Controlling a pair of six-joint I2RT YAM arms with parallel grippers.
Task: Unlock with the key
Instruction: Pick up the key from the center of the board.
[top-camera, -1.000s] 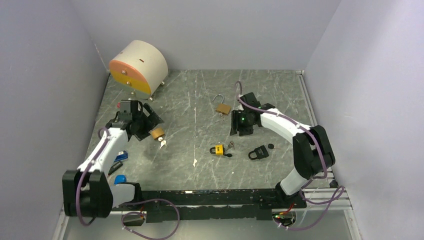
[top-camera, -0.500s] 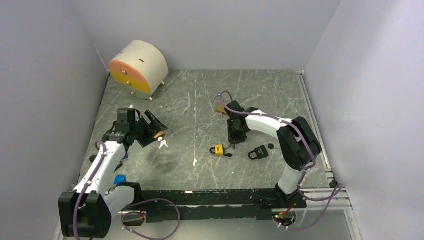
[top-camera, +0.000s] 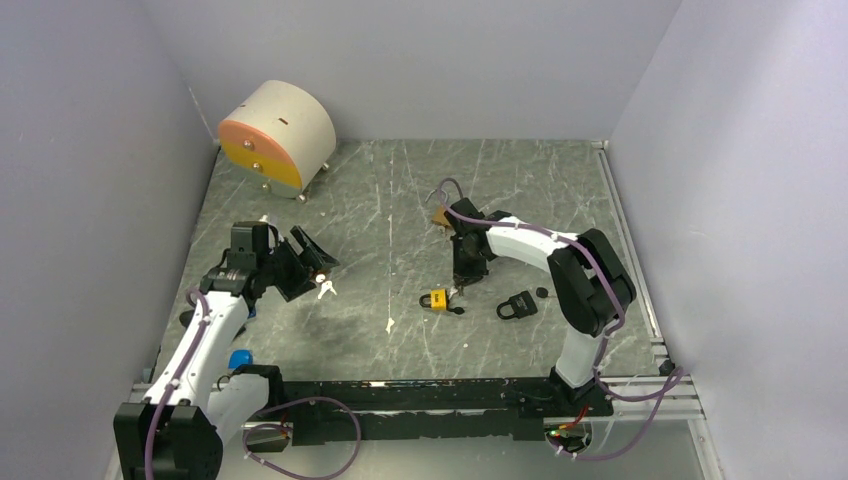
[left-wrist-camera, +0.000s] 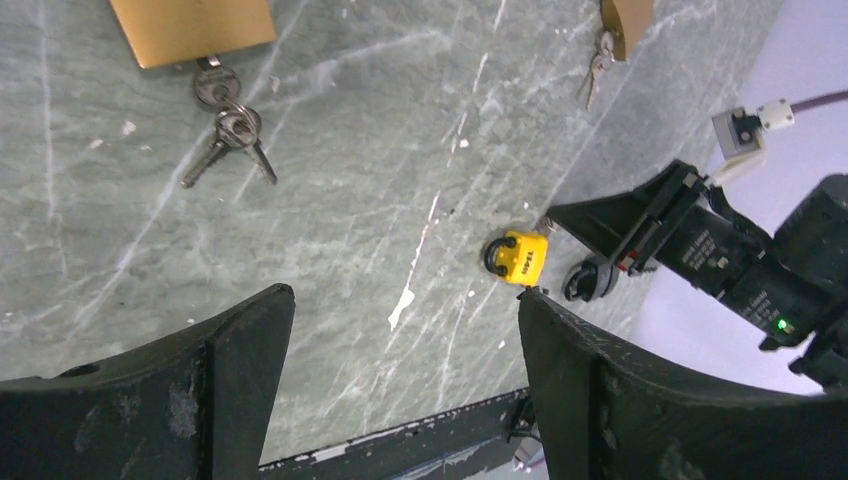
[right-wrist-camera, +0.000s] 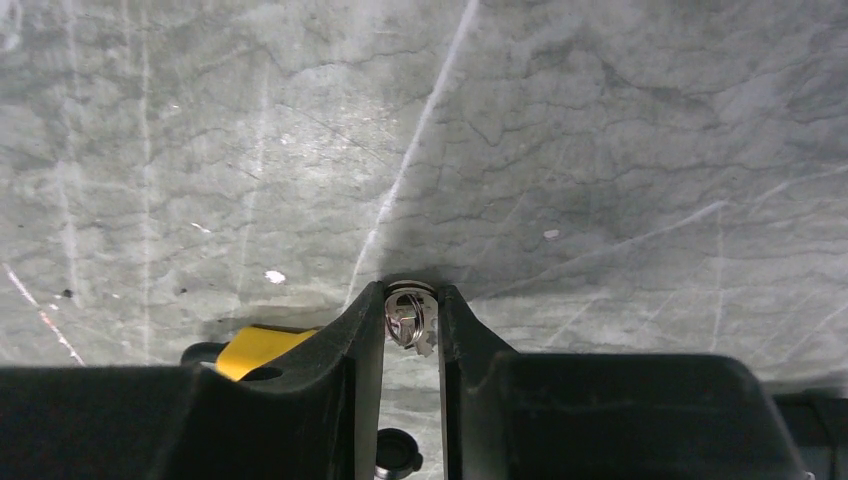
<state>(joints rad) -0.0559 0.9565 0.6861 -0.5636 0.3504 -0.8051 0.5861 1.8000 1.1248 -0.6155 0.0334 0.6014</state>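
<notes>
A yellow padlock (top-camera: 433, 299) lies mid-table, and it also shows in the right wrist view (right-wrist-camera: 258, 350) and the left wrist view (left-wrist-camera: 517, 258). My right gripper (top-camera: 459, 287) is down at its right side. In the right wrist view the gripper (right-wrist-camera: 411, 297) is shut on a small silver key ring with key (right-wrist-camera: 409, 316), resting on the table. My left gripper (top-camera: 306, 262) is wide open and empty above a brass padlock (left-wrist-camera: 190, 30) and its keys (left-wrist-camera: 225, 125), which also show in the top view (top-camera: 325, 290).
A black padlock (top-camera: 517, 306) and a small black cap (top-camera: 542, 292) lie right of the yellow one. Another brass padlock (top-camera: 439, 215) sits behind the right arm. A beige drum with an orange face (top-camera: 275, 135) stands at the back left. Blue items (top-camera: 238, 358) lie by the left base.
My right gripper came forward and down to the keys beside the yellow padlock and closed on them. My left gripper shifted slightly right and nearer.
</notes>
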